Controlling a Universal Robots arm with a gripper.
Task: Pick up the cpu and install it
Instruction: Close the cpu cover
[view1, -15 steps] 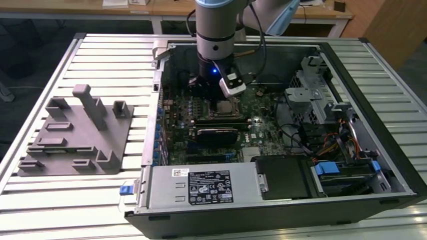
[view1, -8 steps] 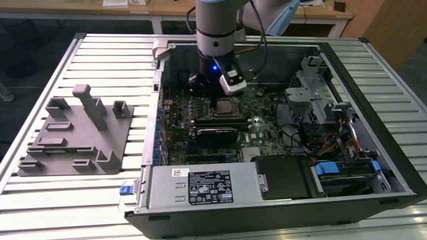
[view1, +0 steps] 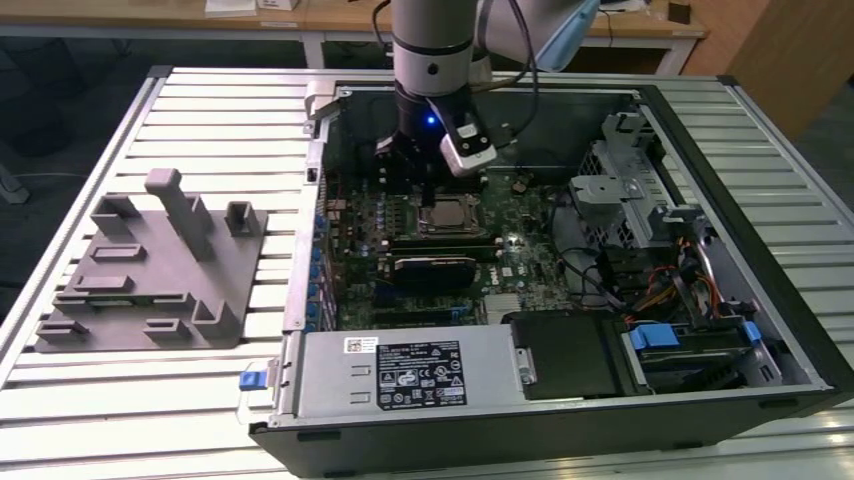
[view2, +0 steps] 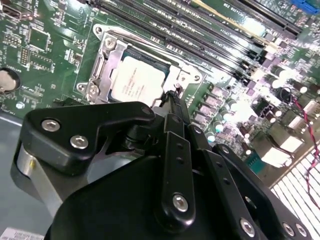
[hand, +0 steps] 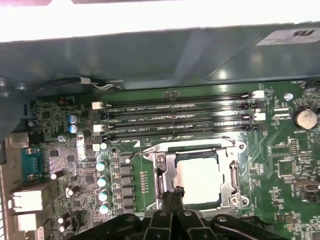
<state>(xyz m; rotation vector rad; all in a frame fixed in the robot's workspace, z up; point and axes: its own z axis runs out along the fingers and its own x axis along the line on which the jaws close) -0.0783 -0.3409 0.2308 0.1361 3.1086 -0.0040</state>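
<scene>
Over the far half of the open computer case (view1: 561, 425), which lies on its side on the slatted desk (view1: 160, 400), I see the arm (view1: 430, 60) reaching straight down towards the motherboard (view1: 527, 215). The cpu (view1: 449, 213) is not in the jaws. It sits flat in its socket, pale metal top up, with the socket's metal rim (view2: 102, 60) framing it on all sides. Both wrist views give me the same reading: the chip (view2: 136, 80) (hand: 200, 180) lies level inside the rim (hand: 233, 170), with the long memory slots (hand: 180, 117) running alongside it.

The jaws are clenched, tips pressed together with nothing between them. In both wrist views the tips hang close to the socket rim at one side of the chip. I cannot tell from here whether they touch the rim.

On the desk beside the case, towards the edge at the exterior view's left, lies the grey plastic tray (view1: 134, 295), its upright posts standing bare. A grey metal box with a label (view1: 400, 375) fills the near corner of the case.
</scene>
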